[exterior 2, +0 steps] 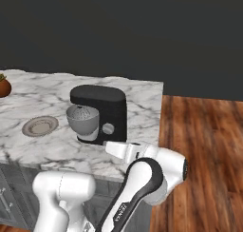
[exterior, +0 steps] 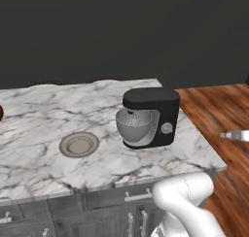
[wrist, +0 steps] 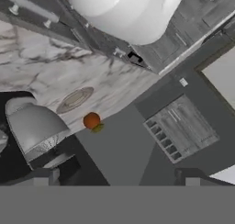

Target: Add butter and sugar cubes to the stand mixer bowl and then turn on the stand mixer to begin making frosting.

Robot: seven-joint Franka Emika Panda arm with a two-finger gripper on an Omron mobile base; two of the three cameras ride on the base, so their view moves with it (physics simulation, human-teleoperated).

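The black stand mixer (exterior: pixel 158 115) (exterior 2: pixel 107 110) stands on the marble counter (exterior: pixel 39 110), head down, with the whisk inside the grey stand mixer bowl (exterior: pixel 134 126) (exterior 2: pixel 83 119) (wrist: pixel 34 126). A flat grey plate (exterior: pixel 79 144) (exterior 2: pixel 40 126) (wrist: pixel 75 99) lies left of it. The butter and the sugar cubes are too small to make out. My gripper (wrist: pixel 117 176) (exterior: pixel 223 134) hangs off the counter's right end, over the wood floor, level with the mixer. It is open, with nothing between its fingertips (wrist: pixel 43 175).
A brown-orange pot (exterior 2: pixel 4 87) (wrist: pixel 92 120) stands at the counter's far left. Grey cabinet drawers with handles (exterior: pixel 136 197) run below the counter front. Wooden floor (exterior: pixel 219 105) lies to the right. A dark wall closes the back.
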